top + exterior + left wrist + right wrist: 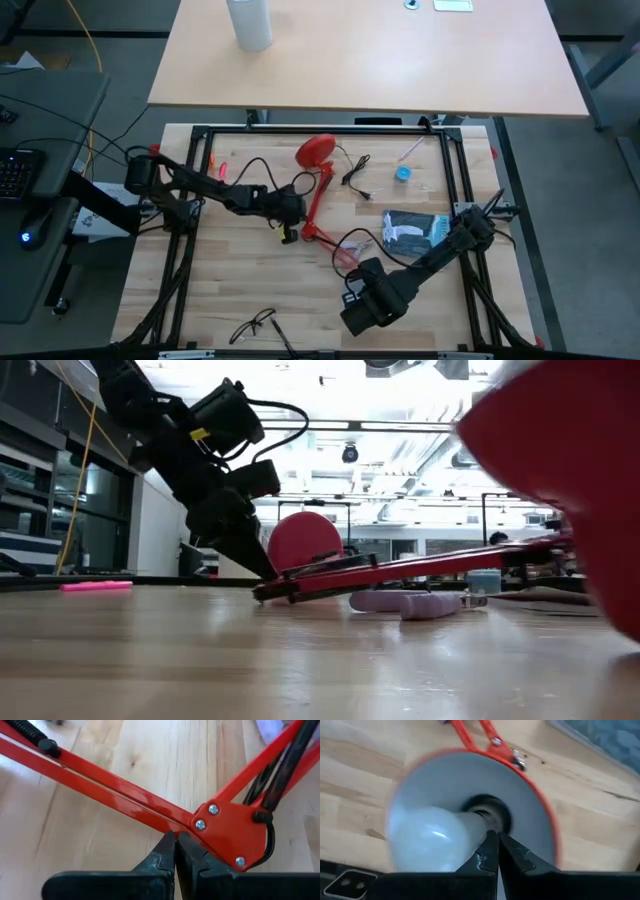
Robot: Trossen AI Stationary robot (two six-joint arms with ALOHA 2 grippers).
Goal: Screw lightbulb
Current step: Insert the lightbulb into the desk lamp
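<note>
Right up against your low camera looms the red lamp shade, blurred and filling that view's right side. Your right wrist camera looks straight into the same shade: its lining is white, the dark socket sits at the centre, and the lightbulb lies inside it, its globe toward the rim and its narrow neck pointing at the socket. You cannot tell from these views whether the base is threaded in at all. Your right gripper sits at the bulb's neck with its two fingertips pressed together; the jaws are fully closed and grip nothing, the tips just touching or beside the neck. From above, that arm reaches in from the right edge toward the table's near middle.

Your left gripper is likewise clamped shut with nothing between its tips, which rest against the lamp's red arm bars just beside the hinge plate. Overhead, you see it at the lamp's elbow, with the round red base farther back on the wooden table.

Elsewhere you have a pink marker, a roll of blue tape, a dark pouch, glasses at the near edge, and a tall white cylinder on the far desk
</note>
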